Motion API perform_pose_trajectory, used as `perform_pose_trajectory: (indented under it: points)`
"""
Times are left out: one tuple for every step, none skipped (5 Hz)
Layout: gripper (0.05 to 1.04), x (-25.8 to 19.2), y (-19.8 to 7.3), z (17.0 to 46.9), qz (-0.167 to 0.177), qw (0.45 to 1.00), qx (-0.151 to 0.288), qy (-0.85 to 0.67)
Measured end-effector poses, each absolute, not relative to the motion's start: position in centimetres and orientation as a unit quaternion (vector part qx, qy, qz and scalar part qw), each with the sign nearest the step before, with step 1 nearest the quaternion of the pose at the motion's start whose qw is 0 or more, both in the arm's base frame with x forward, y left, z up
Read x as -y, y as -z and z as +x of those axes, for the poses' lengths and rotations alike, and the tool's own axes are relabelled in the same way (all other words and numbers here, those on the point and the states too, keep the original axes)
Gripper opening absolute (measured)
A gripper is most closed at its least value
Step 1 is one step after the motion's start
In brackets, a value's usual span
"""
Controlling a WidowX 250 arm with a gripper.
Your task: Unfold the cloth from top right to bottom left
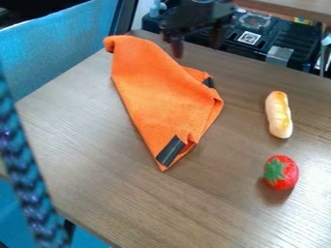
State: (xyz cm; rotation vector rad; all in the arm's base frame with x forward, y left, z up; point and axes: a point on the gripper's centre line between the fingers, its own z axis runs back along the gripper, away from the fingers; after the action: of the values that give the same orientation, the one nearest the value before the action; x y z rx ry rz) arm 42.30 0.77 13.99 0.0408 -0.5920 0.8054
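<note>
The orange cloth (161, 92) lies folded on the table, left of the middle in the camera view. Its narrow end points toward the bottom and carries a dark patch; another dark patch shows near its right corner. The upper left corner is rounded over at the table's far edge. My gripper (196, 42) hangs at the top of the view, beyond the cloth's upper right side and apart from it. It is open, its two fingers spread with nothing seen between them.
On the right of the wooden table (129, 193) lie a toy bread roll (279, 115) and, nearer, a red toy strawberry (280, 172). A blue panel (58, 48) borders the left side. A dark braided object (29, 179) crosses the left foreground. Black equipment (259, 38) stands behind.
</note>
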Motion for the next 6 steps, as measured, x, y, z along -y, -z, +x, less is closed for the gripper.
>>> perform_pose_trajectory:
  points:
    - [0.999, 0.5, -12.8, 44.6, 0.051, 0.868, 0.279, -0.407]
    - [0.999, 0.3, -11.3, 46.1, 0.076, 0.864, 0.275, -0.415]
    - [0.999, 0.0, -9.8, 46.9, 0.097, 0.863, 0.271, -0.416]
    - [0.999, -0.1, -9.2, 47.3, 0.107, 0.861, 0.268, -0.418]
    - [0.999, -0.2, -8.1, 47.4, 0.115, 0.863, 0.259, -0.418]
    - [0.999, -0.3, -8.2, 47.5, 0.118, 0.865, 0.261, -0.413]
